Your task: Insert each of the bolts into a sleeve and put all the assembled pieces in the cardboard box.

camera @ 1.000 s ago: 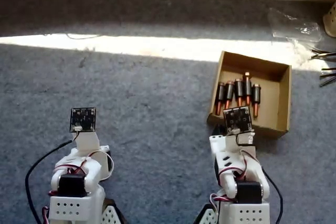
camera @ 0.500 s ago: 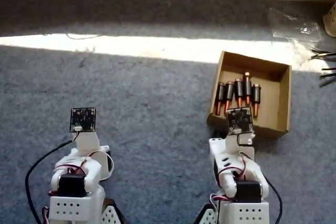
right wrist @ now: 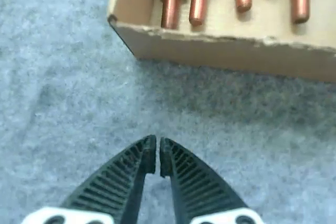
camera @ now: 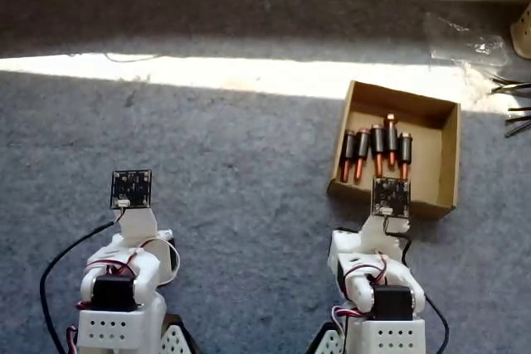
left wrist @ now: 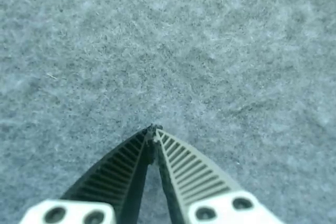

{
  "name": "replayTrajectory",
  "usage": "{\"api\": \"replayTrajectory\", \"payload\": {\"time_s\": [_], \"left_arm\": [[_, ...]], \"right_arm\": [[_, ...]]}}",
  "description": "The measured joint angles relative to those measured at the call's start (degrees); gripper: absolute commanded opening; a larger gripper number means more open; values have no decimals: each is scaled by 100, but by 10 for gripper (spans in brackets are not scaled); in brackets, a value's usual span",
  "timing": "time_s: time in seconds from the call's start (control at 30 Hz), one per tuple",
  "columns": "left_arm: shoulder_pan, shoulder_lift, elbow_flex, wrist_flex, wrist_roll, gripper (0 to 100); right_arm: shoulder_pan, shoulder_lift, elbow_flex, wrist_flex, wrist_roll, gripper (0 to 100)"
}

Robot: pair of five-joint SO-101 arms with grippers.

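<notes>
5 bolt+sleeve pcs (camera: 377,148) in cardboard box (camera: 429,167), side by side, copper ends toward near wall. R gripper (right wrist: 157,149) closed, empty, over carpet (camera: 249,163), just short of box's near wall. L gripper (left wrist: 153,131) also closed, empty, over carpet, well apart from box.

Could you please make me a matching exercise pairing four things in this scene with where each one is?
Things: 1 left gripper; 2 right gripper; 3 bolts; 4 plastic bag.
Places: A inside the cardboard box; B shut, well away from the box; C beyond the box's far corner; D shut, close to the box's near wall.
Pairs: 1-B; 2-D; 3-A; 4-C.
</notes>
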Motion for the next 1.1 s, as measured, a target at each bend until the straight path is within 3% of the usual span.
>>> {"api": "replayTrajectory", "payload": {"time_s": [0.57, 0.73, 1.1], "left_arm": [[0, 0, 0, 0, 0, 5], [0, 0, 0, 0, 0, 5], [0, 0, 0, 0, 0, 5]], "right_arm": [[0, 0, 0, 79, -18, 5], [0, 0, 0, 79, 527, 5], [0, 0, 0, 79, 642, 5]]}}
